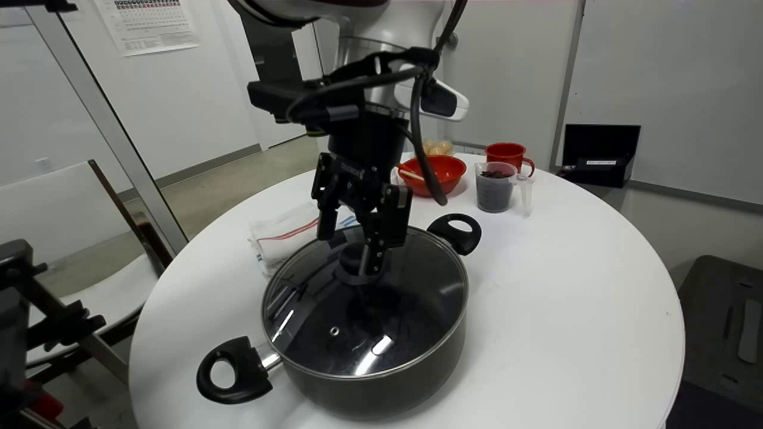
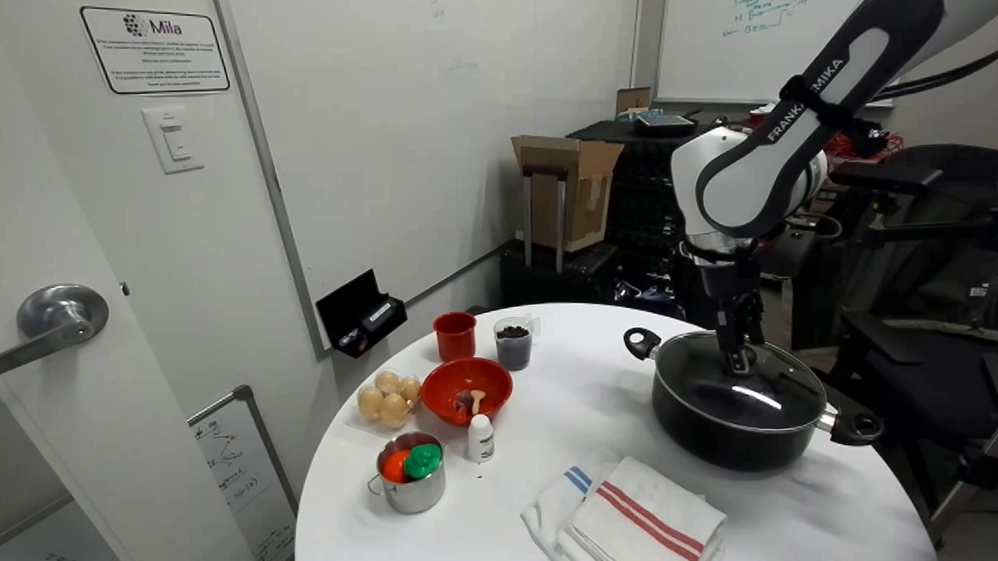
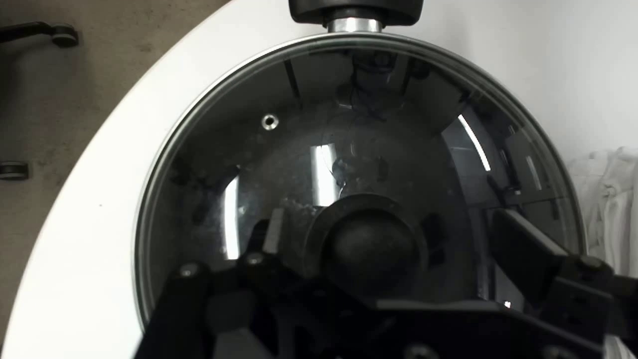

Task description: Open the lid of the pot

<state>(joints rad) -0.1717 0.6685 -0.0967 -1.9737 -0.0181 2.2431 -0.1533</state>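
The pot [image 1: 381,396] is wide and black, with two black loop handles, and stands on the white table; it also shows in an exterior view [image 2: 724,439]. The round glass lid [image 1: 411,322] lies flat on it, metal rim on the pot's rim. It fills much of the wrist view [image 3: 398,114]. My gripper [image 1: 350,250] points down over the lid's centre. In the wrist view its fingers [image 3: 390,222] are spread on both sides of the lid's black knob [image 3: 369,244], with gaps at left and right. The gripper hides the knob's lower part there.
A folded towel [image 2: 640,516] lies beside the pot. Farther off stand a red bowl [image 2: 445,386], a red mug [image 2: 455,336], a measuring cup [image 2: 514,350], a white bottle [image 2: 480,439], a steel cup [image 2: 413,487] and eggs [image 2: 387,396]. The table edge [image 3: 84,164] is close to the pot.
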